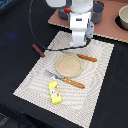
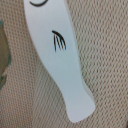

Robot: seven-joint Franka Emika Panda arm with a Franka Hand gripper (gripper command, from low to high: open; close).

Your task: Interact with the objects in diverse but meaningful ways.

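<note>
A white oblong piece [image 2: 56,60] with a small black mark fills the wrist view and lies on the woven placemat [image 2: 105,55]. In the exterior view my arm's hand hides it. My gripper [image 1: 80,44] hangs low over the placemat's far side, just behind the tan plate [image 1: 68,65]; its fingers do not show in either view. A yellow packet with red print [image 1: 55,92] lies on the placemat's near part. A dark brown stick [image 1: 38,50] lies on the black cloth at the exterior view's left. A red ball [image 1: 67,10] sits at the back beside the arm.
Wooden-handled cutlery lies in front of the plate [image 1: 70,81] and behind it [image 1: 86,58]. A grey pot [image 1: 98,10] and a pale bowl [image 1: 123,17] stand on a brown board [image 1: 107,30] at the back. A brown-green thing's edge [image 2: 2,55] shows in the wrist view.
</note>
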